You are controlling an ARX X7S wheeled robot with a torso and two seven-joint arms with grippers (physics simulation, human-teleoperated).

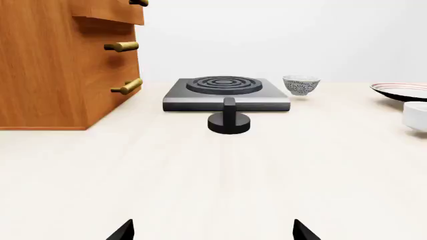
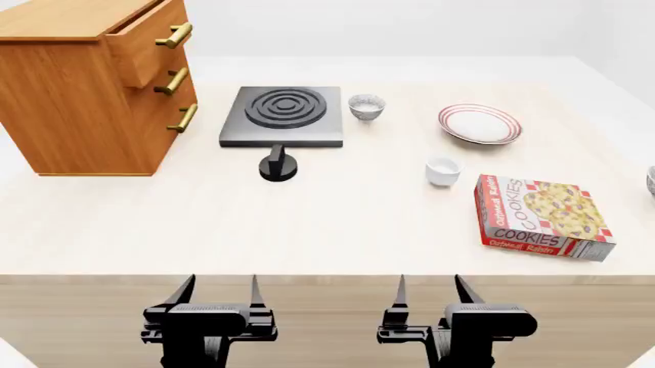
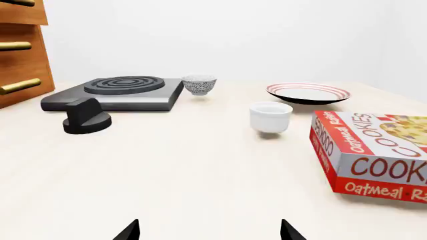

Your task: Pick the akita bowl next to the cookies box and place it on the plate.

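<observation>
The red cookies box [image 2: 538,218] lies at the right of the table, also close by in the right wrist view [image 3: 373,155]. Just right of it, a sliver of the akita bowl [image 2: 651,181] shows at the head view's edge; the rest is cut off. A second speckled bowl [image 2: 366,106] stands by the stove. The red-ringed plate [image 2: 479,123] sits at the back right. My left gripper [image 2: 220,295] and right gripper [image 2: 430,295] hang open and empty before the table's near edge, far from all of these.
A black stove [image 2: 281,115] with a loose knob [image 2: 278,165] in front sits at the back middle. A wooden drawer cabinet [image 2: 82,84] fills the back left. A plain white cup [image 2: 442,170] stands between the plate and the box.
</observation>
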